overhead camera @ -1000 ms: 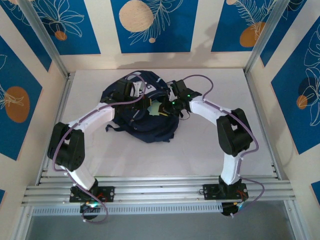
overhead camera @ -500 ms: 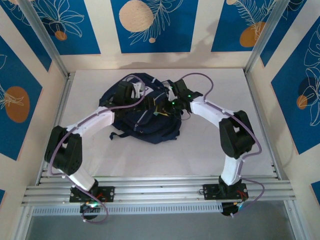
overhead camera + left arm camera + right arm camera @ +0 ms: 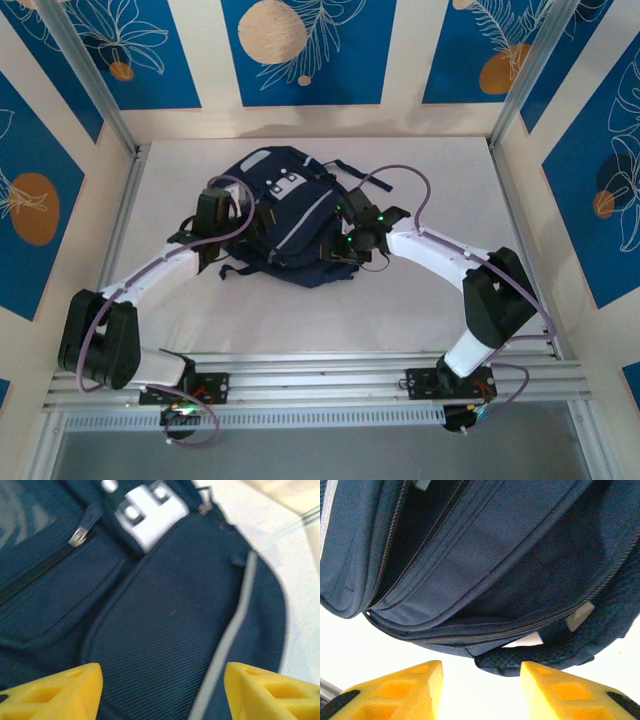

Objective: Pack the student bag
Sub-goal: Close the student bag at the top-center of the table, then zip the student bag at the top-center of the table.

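Student bag, a large dark navy fabric backpack with a grey-white stripe and a light grey front patch, lies flat on the white counter, a little left of the middle and nearer the back wall than the arm bases. We see the counter boxed in by cream walls with blue panels bearing white leaf drawings and orange discs. Slanted aluminium posts stand at the back corners, and a ribbed metal rail runs along the near edge.

The white left arm reaches in at the bag's left side. From its wrist we see its yellow fingers set wide apart over the navy cloth, with nothing between them; these jaws are wide and hold nothing. The white patch, a metal zip pull and the grey stripe lie ahead of them.

The white right arm, trailing a purple cable, ends at the bag's near right edge. Its yellow fingers stand moderately apart over bare counter, just short of the bag's side, where lines of zip run lengthwise; these jaws grip nothing either.

For moving, we find the widest bare counter to the right of the bag. A broad strip lies between it and the rail, and narrower margins along the left edge and the back wall.
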`<state>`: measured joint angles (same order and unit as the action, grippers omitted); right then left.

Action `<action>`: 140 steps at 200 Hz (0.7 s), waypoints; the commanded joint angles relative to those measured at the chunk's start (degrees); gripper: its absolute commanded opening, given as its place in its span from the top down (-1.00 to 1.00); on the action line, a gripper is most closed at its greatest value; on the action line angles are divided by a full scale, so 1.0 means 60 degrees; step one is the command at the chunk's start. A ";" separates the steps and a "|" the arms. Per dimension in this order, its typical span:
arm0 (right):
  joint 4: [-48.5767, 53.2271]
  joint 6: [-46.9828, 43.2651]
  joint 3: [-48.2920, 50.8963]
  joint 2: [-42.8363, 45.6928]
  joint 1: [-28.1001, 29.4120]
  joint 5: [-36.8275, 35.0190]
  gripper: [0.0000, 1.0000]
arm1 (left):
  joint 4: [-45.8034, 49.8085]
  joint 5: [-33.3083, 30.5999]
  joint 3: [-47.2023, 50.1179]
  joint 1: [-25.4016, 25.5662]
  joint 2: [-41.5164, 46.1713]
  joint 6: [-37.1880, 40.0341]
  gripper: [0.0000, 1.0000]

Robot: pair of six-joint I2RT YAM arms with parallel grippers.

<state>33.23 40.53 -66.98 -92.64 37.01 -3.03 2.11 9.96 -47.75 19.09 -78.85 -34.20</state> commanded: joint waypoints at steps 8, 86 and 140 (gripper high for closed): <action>-0.0799 0.0596 0.0227 -0.0261 0.0004 0.0446 0.07 | -0.0369 -0.0237 0.0384 -0.0168 -0.0200 -0.0172 -0.31; -0.1760 0.0808 0.0079 -0.0377 0.1272 0.0234 0.00 | -0.1054 0.1409 -0.0289 -0.0179 -0.2214 -0.0295 0.08; -0.1734 0.0457 -0.1043 -0.1465 0.2025 -0.0055 -0.15 | -0.1915 0.1803 0.0336 -0.0165 -0.1547 -0.0962 0.83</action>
<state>23.05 43.99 -69.38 -97.89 47.99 -2.26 -5.04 16.23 -46.98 18.11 -90.59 -37.89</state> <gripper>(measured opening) 0.570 0.140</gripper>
